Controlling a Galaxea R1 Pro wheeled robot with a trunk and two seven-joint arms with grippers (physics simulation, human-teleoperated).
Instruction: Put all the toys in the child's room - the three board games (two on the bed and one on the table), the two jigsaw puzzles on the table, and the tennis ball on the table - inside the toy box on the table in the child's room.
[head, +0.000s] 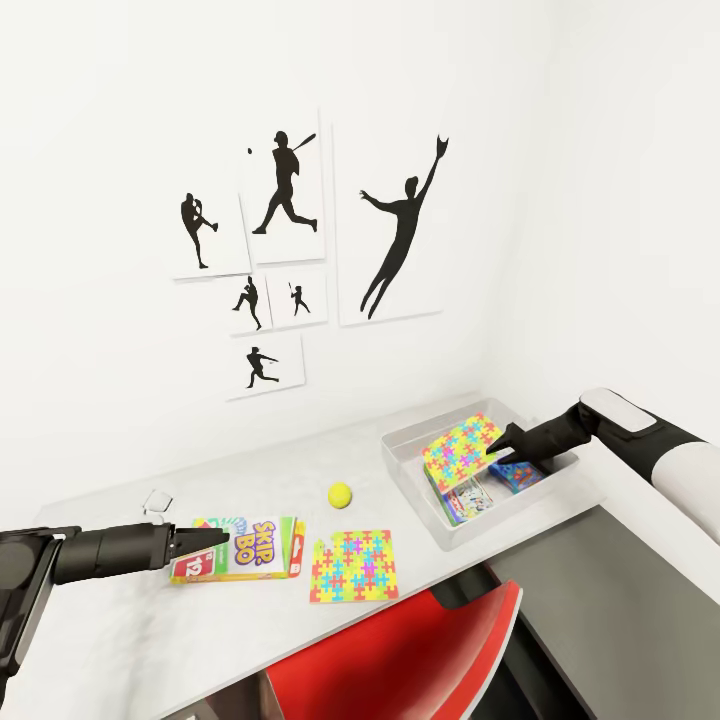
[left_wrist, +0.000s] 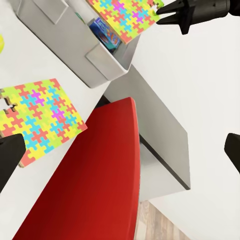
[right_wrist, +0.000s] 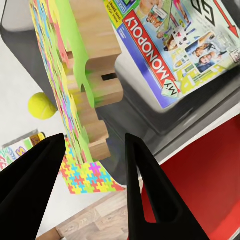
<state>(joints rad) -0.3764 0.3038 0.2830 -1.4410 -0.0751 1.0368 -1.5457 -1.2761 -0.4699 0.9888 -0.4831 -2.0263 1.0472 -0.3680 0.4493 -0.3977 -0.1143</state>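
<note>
Our right gripper (head: 503, 447) reaches over the toy box (head: 404, 447), fingers spread, just beside a tilted jigsaw puzzle (head: 462, 446) that leans in the bin above the Monopoly game (right_wrist: 185, 45). Our left gripper (head: 208, 545), jaws parted and holding nothing, hovers level at the SKIP-BO box (head: 255, 549), flat lengthwise on the table (head: 120, 640) near the tennis ball (head: 340, 494) and second puzzle (head: 354, 566).

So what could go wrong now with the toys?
The puzzle in the bin leans tilted over the games instead of lying flat. It might tip out, or leave less room for the rest.

The right gripper is open right beside that puzzle, so a careless move could knock it.

The ball sits loose on the desk near the Skip-Bo box. A bump from the left gripper could send it rolling.
</note>
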